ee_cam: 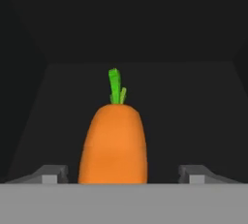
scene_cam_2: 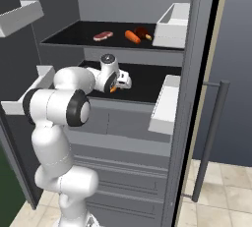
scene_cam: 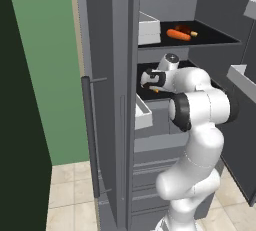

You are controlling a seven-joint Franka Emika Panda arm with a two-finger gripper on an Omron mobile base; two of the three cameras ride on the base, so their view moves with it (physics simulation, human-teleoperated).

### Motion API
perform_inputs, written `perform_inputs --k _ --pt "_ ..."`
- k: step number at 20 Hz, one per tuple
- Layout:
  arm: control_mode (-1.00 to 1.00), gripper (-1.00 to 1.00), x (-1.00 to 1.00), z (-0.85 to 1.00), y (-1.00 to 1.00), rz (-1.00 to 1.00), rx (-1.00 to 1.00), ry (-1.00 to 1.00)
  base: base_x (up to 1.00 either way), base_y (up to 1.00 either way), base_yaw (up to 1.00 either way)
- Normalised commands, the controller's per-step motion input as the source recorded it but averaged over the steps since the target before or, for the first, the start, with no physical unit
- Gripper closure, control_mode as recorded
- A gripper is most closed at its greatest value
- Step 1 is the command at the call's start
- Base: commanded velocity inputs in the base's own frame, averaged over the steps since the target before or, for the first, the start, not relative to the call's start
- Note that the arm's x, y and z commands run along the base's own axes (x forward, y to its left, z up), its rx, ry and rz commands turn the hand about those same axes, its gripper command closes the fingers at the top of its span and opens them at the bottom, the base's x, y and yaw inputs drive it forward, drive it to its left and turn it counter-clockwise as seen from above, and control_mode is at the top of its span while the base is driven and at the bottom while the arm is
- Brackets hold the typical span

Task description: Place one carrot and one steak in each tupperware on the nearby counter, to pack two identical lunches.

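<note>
My hand (ee_cam: 123, 177) reached into the fridge's middle shelf (scene_cam_2: 147, 81), a carrot (ee_cam: 114, 145) lying between my fingers (ee_cam: 51, 174). On the shelf above (scene_cam_2: 74, 34) lay a steak (scene_cam_2: 103, 36) and another carrot (scene_cam_2: 132, 36).

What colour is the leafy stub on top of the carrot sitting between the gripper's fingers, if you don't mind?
Bright green, above the orange carrot; the hand view shows it best.

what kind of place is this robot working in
Most likely a home kitchen, at an open grey fridge. Its dark shelves hold a carrot and a raw steak, a long door handle hangs alongside, and the floor is beige tile.
</note>
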Motion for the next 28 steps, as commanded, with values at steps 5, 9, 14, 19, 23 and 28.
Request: perform_inputs --k 5,9,14,19,23,28 --pt "-1.0 1.0 -0.03 -0.08 0.0 0.0 0.0 0.0 0.0 0.0 0.0" --pt "-1.0 1.0 -0.04 0.0 0.0 0.0 0.0 0.0 0.0 0.0 0.0" --pt "-1.0 1.0 -0.63 0.14 0.03 -0.05 -0.08 -0.19 0.0 0.0 0.0" --pt "-1.0 1.0 -1.0 0.42 0.02 -0.13 -0.02 -0.23 0.0 0.0 0.0" --pt "-1.0 1.0 -1.0 0.92 0.04 -0.24 0.05 -0.06 0.0 0.0 0.0" --pt "-1.0 1.0 -1.0 1.0 0.02 -0.26 0.15 0.0 0.0 0.0 0.0"
